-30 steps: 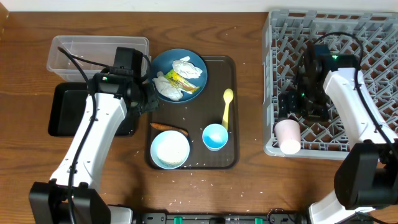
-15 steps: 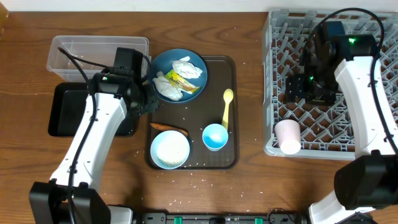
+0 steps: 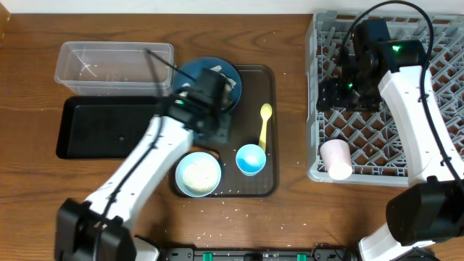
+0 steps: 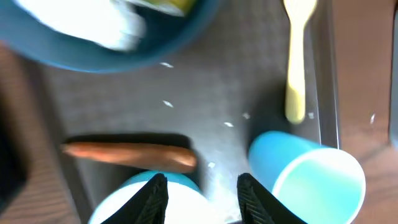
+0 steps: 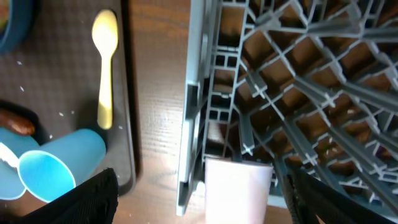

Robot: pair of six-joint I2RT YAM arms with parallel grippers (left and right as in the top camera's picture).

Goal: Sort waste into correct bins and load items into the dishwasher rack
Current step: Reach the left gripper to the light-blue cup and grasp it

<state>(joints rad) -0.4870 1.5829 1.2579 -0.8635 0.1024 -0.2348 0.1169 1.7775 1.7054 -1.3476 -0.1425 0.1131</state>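
Left hand [image 4: 202,186] noted parted, nothing gripped, poised over carrot [image 4: 130,155] and white bowl [image 3: 198,175] on brown tray [image 3: 272,94]. Right hand [image 5: 199,193] noted spread wide, empty, above pink cup [image 3: 336,159], which is set in the rack [image 3: 435,72] corner nearest the tray.
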